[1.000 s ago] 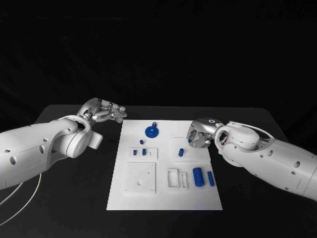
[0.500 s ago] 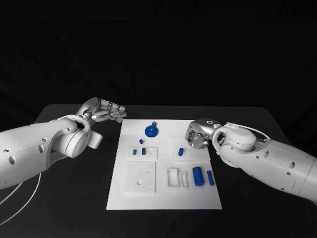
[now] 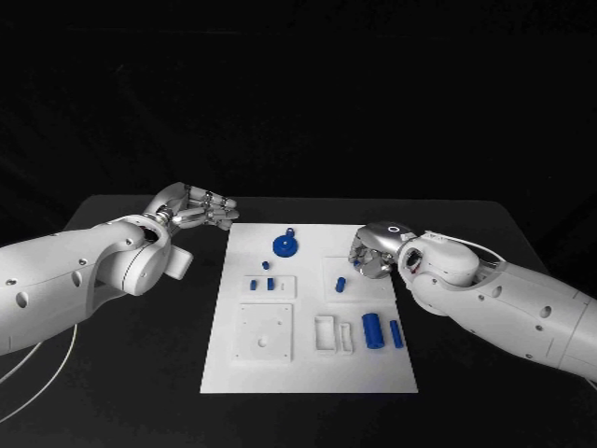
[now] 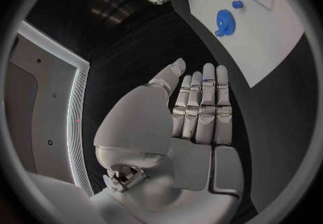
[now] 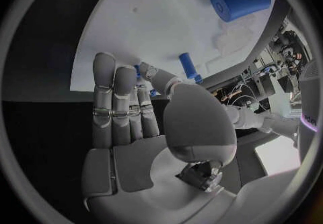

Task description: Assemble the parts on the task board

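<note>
Table: black table (image 3: 137, 373) against a dark, unlit background, seen from above.
Task board: white task board (image 3: 312, 373) at the centre of the table, long side running from 12 to 6 o'clock.
Left arm: enters from 9 o'clock; the left hand (image 3: 191, 210) hovers just off the board's corner at about 11 o'clock, fingers straight and side by side, holding nothing.
Right arm: enters from 3 o'clock; the right hand (image 3: 373, 254) sits over the board's edge near 2 o'clock, fingers curled, thumb and fingertips closed on a small blue part.
Parts: blue gear (image 3: 285, 246) toward 12 o'clock; small pegs (image 3: 262, 284) left of centre; one small peg (image 3: 340, 283) beside the right hand; thick cylinder (image 3: 373, 330) and slim pin (image 3: 396, 335) toward 5 o'clock.
Change: over the last second the right hand has dipped slightly; the left hand and all parts are unmoved.
Meaning: probably a grasp of a part with the right hand; no assembly has begun.
Writing: no legible brand or label.
</note>
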